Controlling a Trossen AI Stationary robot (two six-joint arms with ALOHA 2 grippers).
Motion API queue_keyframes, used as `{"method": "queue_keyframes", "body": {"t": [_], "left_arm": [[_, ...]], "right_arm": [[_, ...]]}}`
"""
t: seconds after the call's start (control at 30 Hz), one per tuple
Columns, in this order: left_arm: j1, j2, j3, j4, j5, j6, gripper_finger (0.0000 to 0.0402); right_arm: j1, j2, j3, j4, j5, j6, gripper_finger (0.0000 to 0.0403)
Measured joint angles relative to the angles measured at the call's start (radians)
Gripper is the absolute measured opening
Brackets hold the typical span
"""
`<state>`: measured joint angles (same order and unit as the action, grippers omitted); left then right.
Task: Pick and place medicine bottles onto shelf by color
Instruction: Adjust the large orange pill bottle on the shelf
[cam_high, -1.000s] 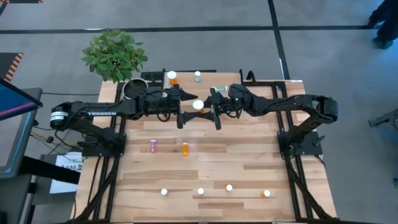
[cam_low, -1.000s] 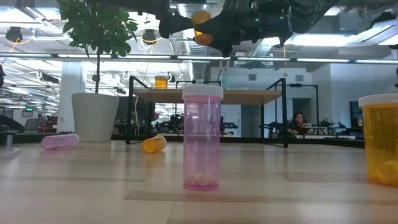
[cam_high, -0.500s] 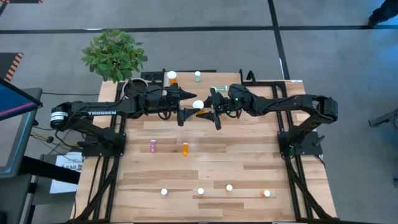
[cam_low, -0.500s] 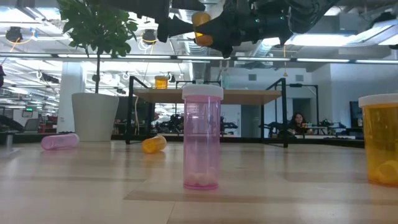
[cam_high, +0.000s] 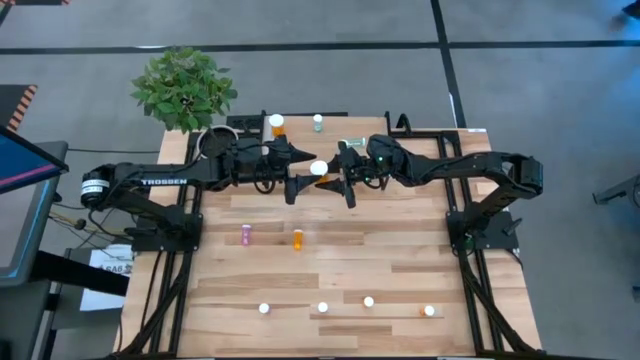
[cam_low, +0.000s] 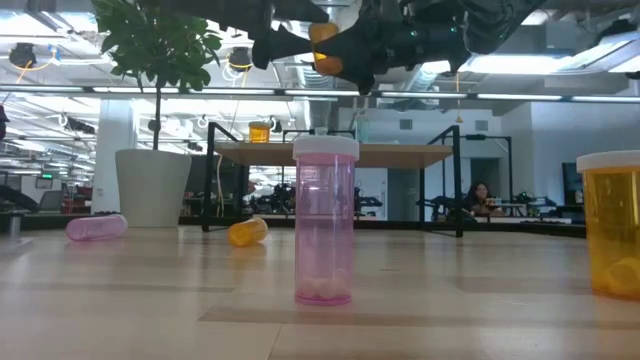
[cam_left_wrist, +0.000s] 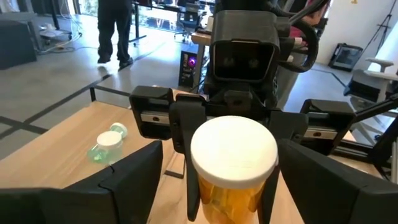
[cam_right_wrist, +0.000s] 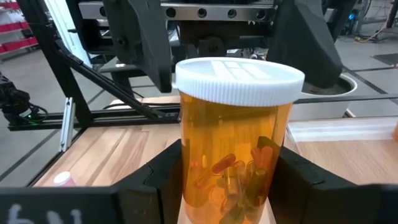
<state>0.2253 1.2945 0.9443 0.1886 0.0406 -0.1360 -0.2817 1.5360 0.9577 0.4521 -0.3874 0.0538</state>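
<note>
A light wooden table (cam_high: 400, 270) is carrying scattered pill bottles: four white-capped ones (cam_high: 322, 308) standing along its near edge, a pink bottle (cam_high: 246, 235) and an orange bottle (cam_high: 297, 239) lying toward the middle. At its far edge, the small shelf (cam_high: 300, 128) is holding an orange-bodied bottle (cam_high: 277, 123) and a pale green one (cam_high: 318, 122).

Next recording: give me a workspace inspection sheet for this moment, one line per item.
Surface: wooden table, bare between the bottles.
Job's things: large orange bottle held in the air between both arms; two bottles upright on the shelf; pink bottle and small orange bottle lying mid-table; four upright bottles along the near edge.
Clutter: potted plant at the far left corner.
Grippers: right hand grips the large orange bottle; left hand is open around its cap end, not touching.
Cables: loose cable by the left arm's base.
Surroundings: seated person far behind the table.
</note>
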Motion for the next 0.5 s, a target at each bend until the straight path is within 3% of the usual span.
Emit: {"method": "queue_keyframes", "body": {"t": [0.5], "left_arm": [[-0.009,0.019,0.001,0.011,0.009,0.026,0.0235]], "right_arm": [[0.0,0.0,0.0,-0.007,-0.003,0.025,0.0202]]}}
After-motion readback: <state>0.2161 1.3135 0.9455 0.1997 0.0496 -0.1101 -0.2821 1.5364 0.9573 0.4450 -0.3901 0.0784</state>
